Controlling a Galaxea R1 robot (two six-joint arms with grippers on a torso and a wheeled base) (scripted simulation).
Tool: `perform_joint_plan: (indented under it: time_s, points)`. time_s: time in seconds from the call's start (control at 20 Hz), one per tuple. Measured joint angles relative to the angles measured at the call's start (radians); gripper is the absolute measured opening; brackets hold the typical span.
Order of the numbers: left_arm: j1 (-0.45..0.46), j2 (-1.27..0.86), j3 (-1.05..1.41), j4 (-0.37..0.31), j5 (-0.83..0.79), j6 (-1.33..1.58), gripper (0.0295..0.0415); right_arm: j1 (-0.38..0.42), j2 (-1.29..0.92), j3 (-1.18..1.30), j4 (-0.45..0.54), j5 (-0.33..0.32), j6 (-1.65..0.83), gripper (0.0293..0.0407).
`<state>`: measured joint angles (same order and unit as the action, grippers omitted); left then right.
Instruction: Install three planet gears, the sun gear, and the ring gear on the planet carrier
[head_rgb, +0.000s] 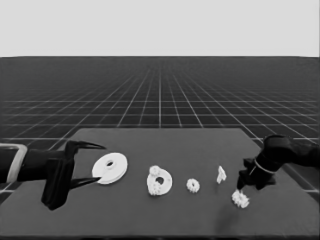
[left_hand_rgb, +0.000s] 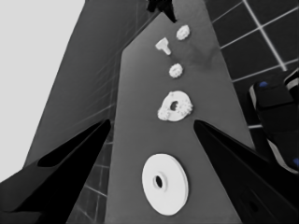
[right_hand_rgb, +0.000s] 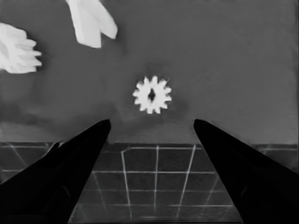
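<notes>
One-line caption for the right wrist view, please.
Right gripper, fingers open, hovers over a lone planet gear near the table's edge, thin white piece beyond.

Head view: left arm (head_rgb: 20, 165) cut off at the picture's edge; right arm (head_rgb: 295, 155) likewise. Right pincer (head_rgb: 241, 186) fingertips too dark to separate. Gears on the smaller round part (head_rgb: 159, 180) blur together; count unclear. Thin white piece (head_rgb: 221, 174) too small to read its shape.

Right wrist view: one gear (right_hand_rgb: 16, 49) cut by the edge; thin white piece cut too.

Left wrist view: right arm cut at the edge.
</notes>
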<state>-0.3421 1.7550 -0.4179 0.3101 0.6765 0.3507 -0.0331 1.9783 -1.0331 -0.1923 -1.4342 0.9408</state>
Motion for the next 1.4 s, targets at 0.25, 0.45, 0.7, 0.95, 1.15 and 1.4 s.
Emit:
perform_joint_plan:
  time_s: [0.25, 0.45, 0.7, 0.95, 1.15, 1.4]
  points:
    - [0.000, 0.000, 0.000, 0.000, 0.000, 0.000, 0.0385, -0.196, 0.064, -0.112, -0.149, 0.120, -0.005, 0.0385]
    - [0.000, 0.000, 0.000, 0.000, 0.000, 0.000, 0.0385, -0.234, 0.085, -0.149, -0.177, 0.148, -0.010, 0.0385]
    - [0.000, 0.000, 0.000, 0.000, 0.000, 0.000, 0.0385, -0.239, 0.088, -0.154, -0.180, 0.152, -0.010, 0.0314]
    - [0.000, 0.000, 0.000, 0.000, 0.000, 0.000, 0.0385, -0.238, 0.088, -0.154, -0.180, 0.152, -0.010, 0.0312]
    - [0.000, 0.000, 0.000, 0.000, 0.000, 0.000, 0.0385, -0.158, 0.047, -0.078, -0.117, 0.088, 0.002, 0.0312]
    - [0.000, 0.000, 0.000, 0.000, 0.000, 0.000, 0.0385, -0.010, 0.010, -0.019, -0.005, 0.001, 0.007, 0.0312]
